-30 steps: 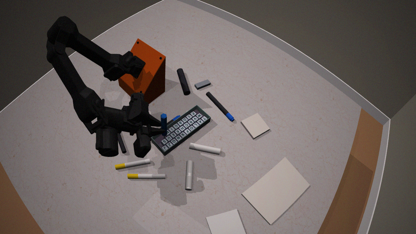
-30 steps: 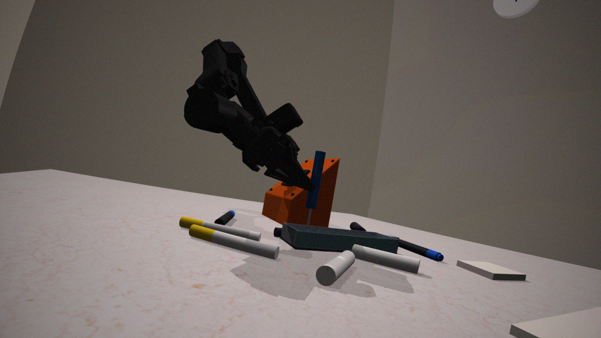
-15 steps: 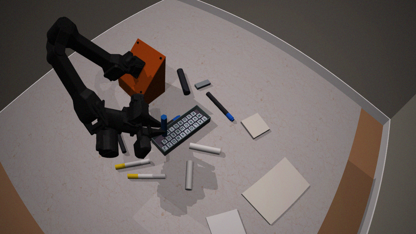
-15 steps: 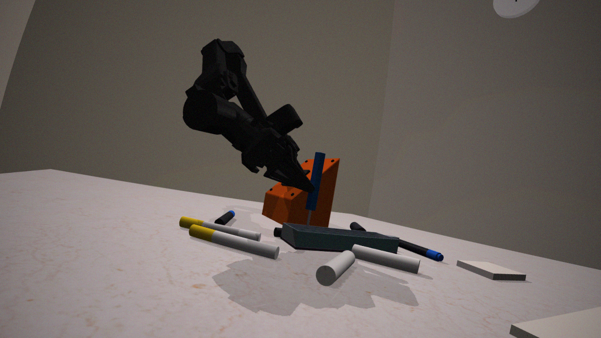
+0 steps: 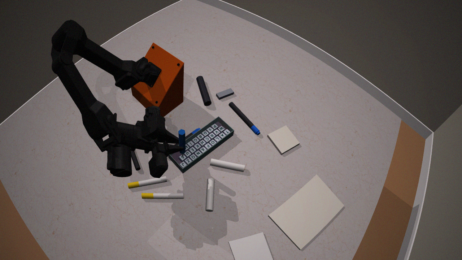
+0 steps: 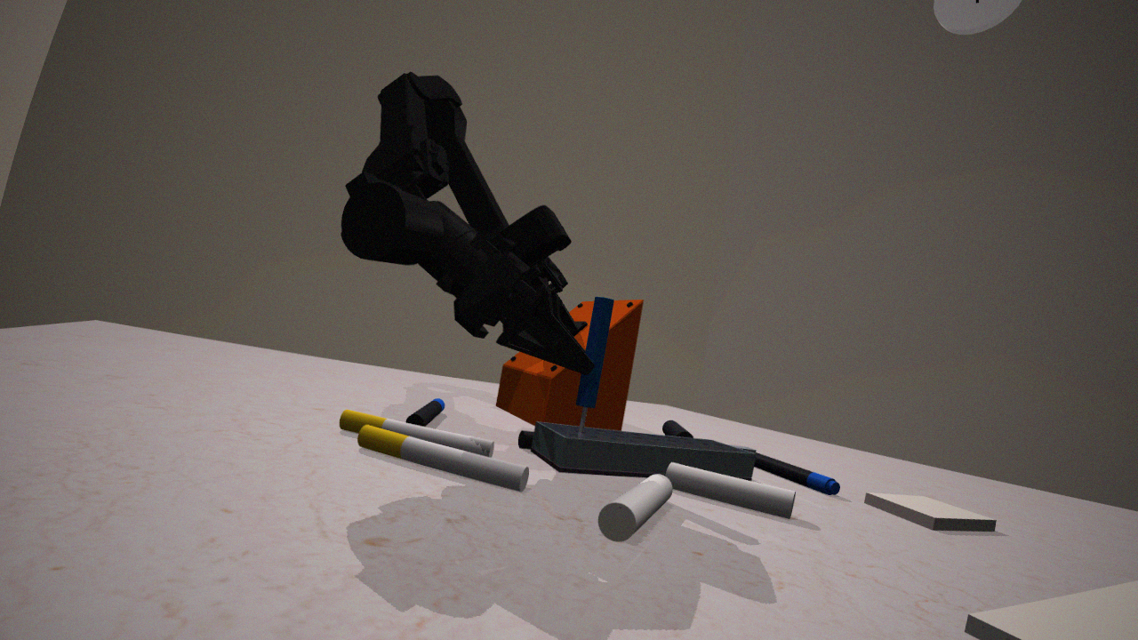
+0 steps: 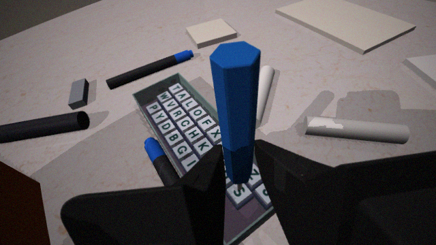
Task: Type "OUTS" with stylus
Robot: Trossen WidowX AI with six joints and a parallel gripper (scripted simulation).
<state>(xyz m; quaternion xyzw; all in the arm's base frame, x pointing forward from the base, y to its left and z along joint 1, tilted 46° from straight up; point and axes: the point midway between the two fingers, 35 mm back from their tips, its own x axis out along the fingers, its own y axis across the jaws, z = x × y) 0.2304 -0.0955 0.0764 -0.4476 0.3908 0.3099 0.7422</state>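
1. Hand [image 5: 181, 144] [image 6: 590, 365] [image 7: 238, 149] is clenched on the blue stylus [image 5: 181, 135] [image 6: 603, 326] [image 7: 236, 88]; fingers either side of the shaft, grip looks sound.
2. Stylus close to upright, leaning slightly in the exterior view. Thin tip points down into the keyboard [image 5: 208, 151] [image 6: 637, 457] [image 7: 157, 89], at the S key [image 5: 182, 157] [image 7: 239, 197]. Contact likely; whether the key is pushed down, cannot tell.
3. Top view, from keyboard's middle: S toward 8 o'clock, T [image 5: 227, 131] [image 7: 176, 88] toward 2, orange block [image 5: 164, 69] [image 6: 608, 381] [image 7: 20, 204] toward 11.
4. Progress: S closes the word, so the job is probably on its last letter. No typed text shows; O, U and T cannot be confirmed as entered.
5. Left, by judgement: one firm, straight push on S, then a lift with the stylus retained.
6. Risk: U sits right beside S; a sideways drift could catch it. Pressing hard might slide the shaft through the grip.
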